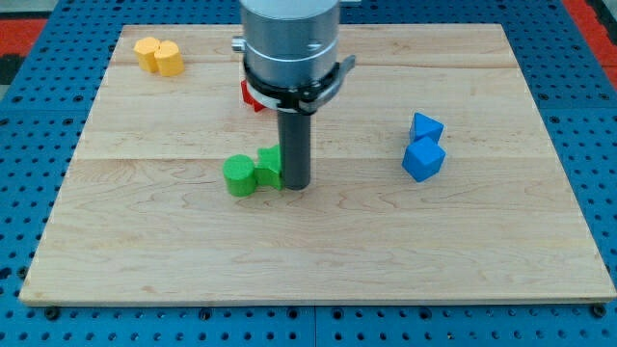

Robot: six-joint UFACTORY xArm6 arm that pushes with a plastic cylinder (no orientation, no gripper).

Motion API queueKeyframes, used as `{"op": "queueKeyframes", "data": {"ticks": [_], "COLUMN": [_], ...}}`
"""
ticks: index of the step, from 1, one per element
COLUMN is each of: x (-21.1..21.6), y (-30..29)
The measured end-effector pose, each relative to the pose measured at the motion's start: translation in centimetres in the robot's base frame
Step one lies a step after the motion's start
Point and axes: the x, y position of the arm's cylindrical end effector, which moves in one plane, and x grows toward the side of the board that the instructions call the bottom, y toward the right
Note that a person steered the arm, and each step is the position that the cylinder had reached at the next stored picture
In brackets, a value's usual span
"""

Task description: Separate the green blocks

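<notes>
Two green blocks sit together near the board's middle: a green cylinder (239, 176) on the left and a second green block (269, 166) touching its right side, shape partly hidden by the rod. My tip (295, 185) rests on the board right against the right side of the second green block. The rod rises from there to the grey arm body at the view's top.
Two yellow blocks (159, 56) sit together at the top left. Two blue blocks (423, 147) sit together at the right. A red block (253, 95) is mostly hidden behind the arm. The wooden board (386, 251) lies on a blue pegboard.
</notes>
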Motion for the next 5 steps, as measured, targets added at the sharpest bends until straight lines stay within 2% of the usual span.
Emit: {"op": "queueKeyframes", "data": {"ticks": [1,2,3,5], "x": [1.1,5.9,4.8,3.1], "y": [1.3,-2.7,-9.7,-5.3]}}
